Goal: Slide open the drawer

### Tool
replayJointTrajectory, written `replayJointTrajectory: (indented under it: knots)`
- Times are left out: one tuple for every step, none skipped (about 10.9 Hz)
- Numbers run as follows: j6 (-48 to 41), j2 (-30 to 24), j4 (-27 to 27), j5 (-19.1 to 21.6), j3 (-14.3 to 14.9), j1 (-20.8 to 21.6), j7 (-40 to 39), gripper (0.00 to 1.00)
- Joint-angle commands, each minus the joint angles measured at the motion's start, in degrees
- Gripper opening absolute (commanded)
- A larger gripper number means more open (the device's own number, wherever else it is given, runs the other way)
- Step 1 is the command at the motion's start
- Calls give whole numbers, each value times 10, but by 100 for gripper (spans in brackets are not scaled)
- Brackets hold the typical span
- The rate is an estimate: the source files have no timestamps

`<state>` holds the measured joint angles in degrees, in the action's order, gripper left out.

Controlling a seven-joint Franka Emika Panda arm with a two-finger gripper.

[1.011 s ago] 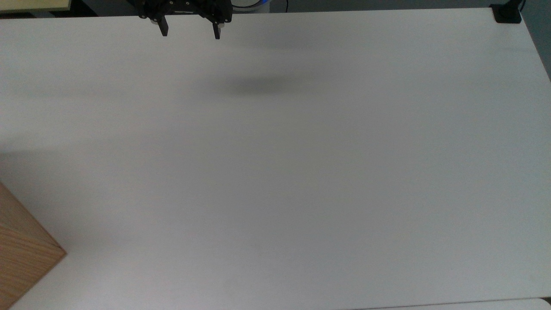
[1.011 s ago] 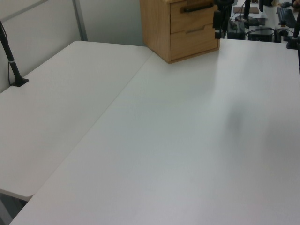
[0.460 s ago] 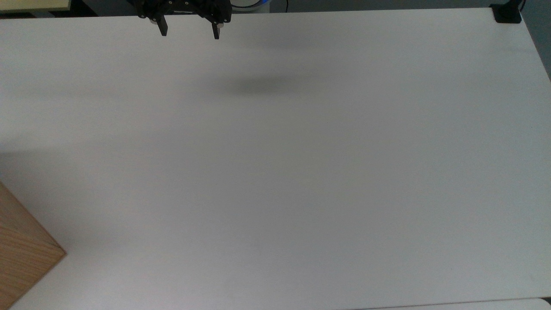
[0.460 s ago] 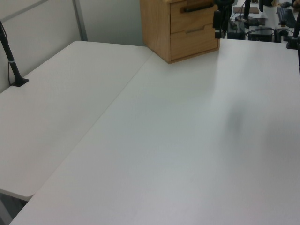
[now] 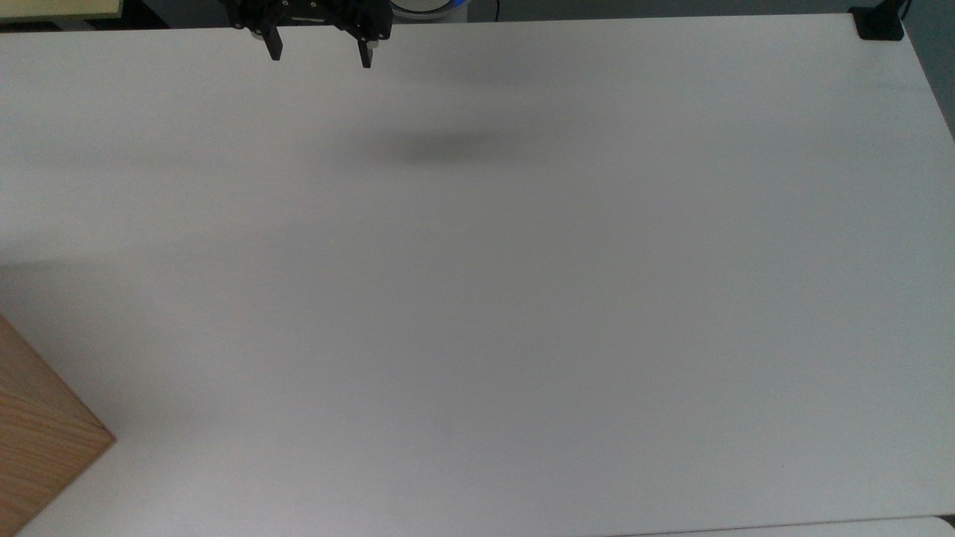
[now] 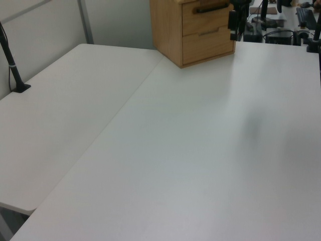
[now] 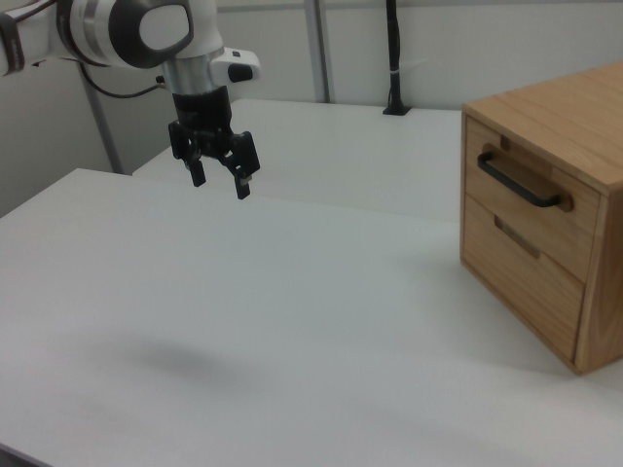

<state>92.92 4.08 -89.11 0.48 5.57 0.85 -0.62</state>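
Note:
The drawer [image 7: 519, 200] is the upper one in a wooden cabinet [image 7: 582, 120] at the right view's right. Its front sits flush, with a black bar handle [image 7: 522, 185]. In the left view, the drawer [image 6: 206, 19] is at the top edge, with the whole handle [image 6: 211, 8] in view. My gripper [image 7: 220, 185] hangs open and empty above the white table, far to the right view's left of the cabinet. It sits at the top view's upper edge [image 5: 319, 60], and the cabinet's corner [image 5: 37, 440] at the lower left. The gripper [image 6: 233, 34] also appears in the left view.
A lower drawer [image 7: 521, 275] with a notch grip sits under the handled one. The wide white table [image 5: 522, 298] lies between gripper and cabinet. A black clamp post [image 7: 393, 58] stands at the table's far edge, and another [image 6: 12, 65] at the left view's left.
The gripper has shifted slightly toward the top view's left, still open. The cabinet and drawer have not moved.

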Motion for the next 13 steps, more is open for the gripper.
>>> replayJointTrajectory:
  knots:
    - [-13,-11,-4,6,8,6,11,100]
    - [-10,-7,-4,7,8,4,29,100]
    - [-3,-6,-4,8,8,-6,52,100]
    - [6,-5,-4,7,8,-15,42,100]
    - [30,-3,-6,7,8,-23,2,100]
    - [50,1,-5,7,15,-30,-55,100]
    - [74,3,-5,9,33,-31,-133,100]
    - [106,3,-4,6,50,-31,-227,100]
    - [148,7,-4,3,66,-35,-306,100]
    - [202,18,-5,-2,82,-40,-370,100]
    - [258,40,-4,-20,97,-40,-430,100]
    - [317,64,-4,-42,110,-47,-475,100]
    - [390,92,-4,-57,112,-66,-506,100]
